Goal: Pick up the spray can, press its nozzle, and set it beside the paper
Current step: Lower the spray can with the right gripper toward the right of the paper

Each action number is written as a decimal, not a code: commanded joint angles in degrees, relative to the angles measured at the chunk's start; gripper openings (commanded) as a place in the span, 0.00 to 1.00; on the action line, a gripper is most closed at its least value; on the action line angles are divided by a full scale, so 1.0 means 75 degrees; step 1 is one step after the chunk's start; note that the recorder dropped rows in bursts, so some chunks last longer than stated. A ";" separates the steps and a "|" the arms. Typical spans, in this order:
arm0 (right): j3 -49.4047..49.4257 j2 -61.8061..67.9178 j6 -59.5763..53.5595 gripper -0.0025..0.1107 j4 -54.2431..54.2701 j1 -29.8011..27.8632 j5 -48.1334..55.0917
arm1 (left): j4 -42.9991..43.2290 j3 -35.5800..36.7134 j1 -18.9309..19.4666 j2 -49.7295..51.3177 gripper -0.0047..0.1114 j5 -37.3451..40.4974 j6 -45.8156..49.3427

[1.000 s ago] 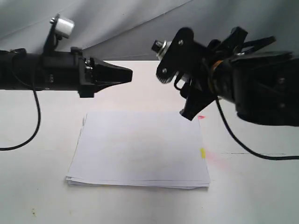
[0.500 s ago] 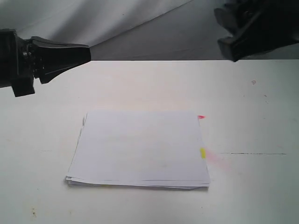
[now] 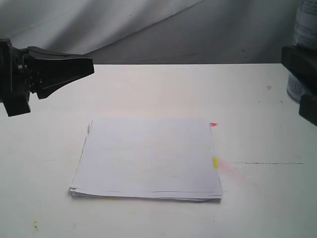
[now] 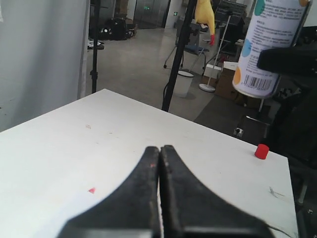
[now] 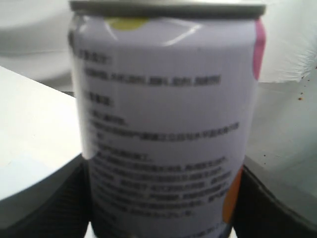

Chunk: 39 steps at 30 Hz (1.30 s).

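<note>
The spray can (image 5: 163, 124), gripped in the right hand (image 5: 163, 213), has a glossy printed skin and a dull metal rim. The left hand (image 4: 159, 151) looks like matt black plastic. The paper (image 3: 148, 156) is matt white, and the tabletop (image 3: 158, 89) is smooth and faintly scuffed.

Paper (image 3: 148, 158) on table (image 3: 257, 109) centre; spray can (image 3: 307, 25) far right, raised above table.

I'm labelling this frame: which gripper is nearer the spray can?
Right. The right gripper has its fingers on both sides of the spray can, holding it off the table. The left gripper is shut and empty, well apart from it.
</note>
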 commanded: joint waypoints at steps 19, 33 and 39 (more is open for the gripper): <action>0.0207 0.2565 0.4092 0.02 -0.3814 -0.0018 0.0981 | -0.0108 0.0454 0.0010 -0.0041 0.04 -0.0570 0.0086; 0.0207 0.2552 0.4109 0.02 -0.3814 -0.0018 0.0967 | -0.0108 0.1847 0.0054 -0.0041 0.04 -0.0872 0.1392; 0.0207 0.2552 0.4109 0.02 -0.3814 -0.0018 0.0967 | -0.0108 0.2158 0.0054 -0.0041 0.04 -0.1379 0.1392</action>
